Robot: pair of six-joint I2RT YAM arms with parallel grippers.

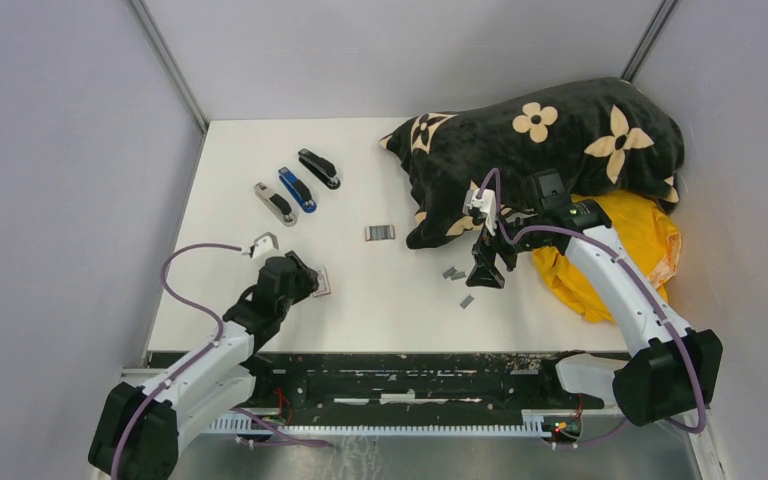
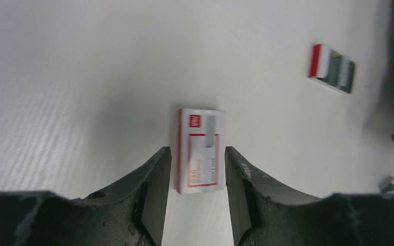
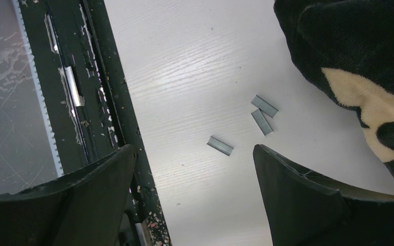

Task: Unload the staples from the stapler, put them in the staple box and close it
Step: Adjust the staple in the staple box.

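Staples (image 3: 220, 145), short grey metal strips: three of them lie loose on the white table (image 1: 380, 310), just beside the black flower-print blanket (image 1: 560, 150). Two are right next to each other and one sits a bit apart. The right gripper (image 3: 194, 154) hangs over them with its jaws spread wide and nothing in them. The left gripper (image 2: 197, 154) hovers over the small white-and-red cardboard box (image 2: 200, 128), not squeezing it. The three staplers (image 1: 297, 189) sit close together, back left.
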